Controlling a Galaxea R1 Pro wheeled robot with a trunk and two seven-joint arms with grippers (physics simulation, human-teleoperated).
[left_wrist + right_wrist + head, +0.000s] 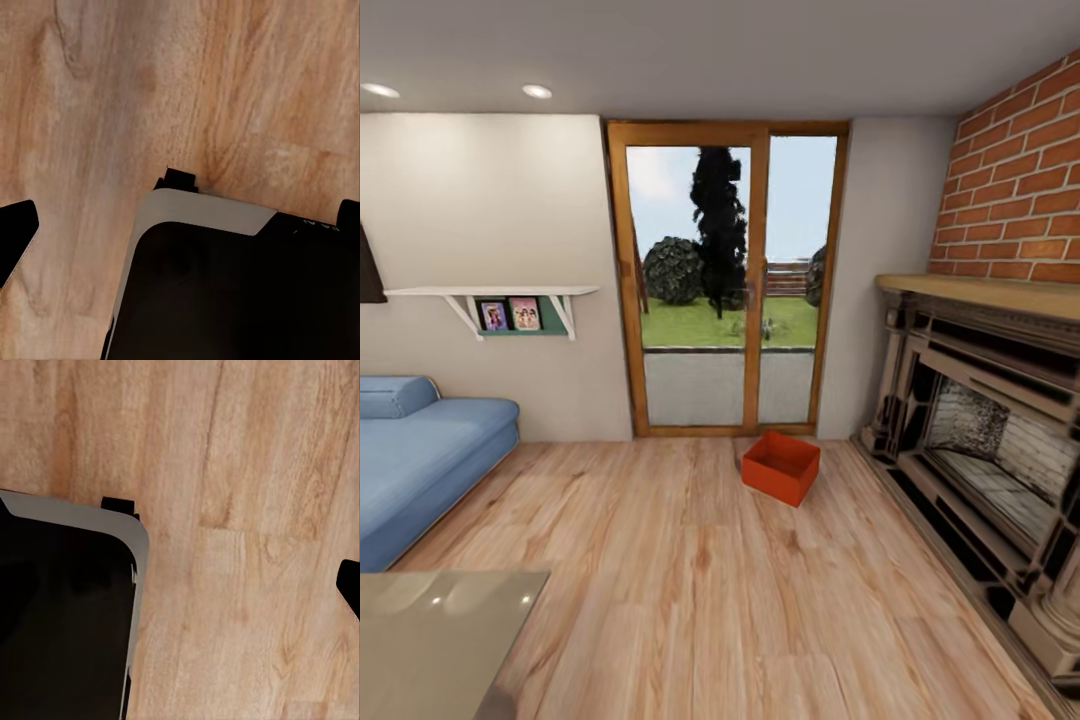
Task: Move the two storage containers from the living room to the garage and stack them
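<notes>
One red-orange storage container [781, 467] sits on the pale plank floor [690, 590] of the living room, at about one o'clock from the robot, just in front of the glass patio door [725, 280] and near the brick fireplace [985, 440] at three o'clock. It is untouched and well apart from the robot. A blue sofa [420, 460] lies at nine o'clock. I see no second container from here. Both wrist cameras look down at the planks past the robot's dark base; whether the fingers are apart or together I cannot tell. By my reckoning the job has barely begun: fetching, carrying and stacking all remain.
</notes>
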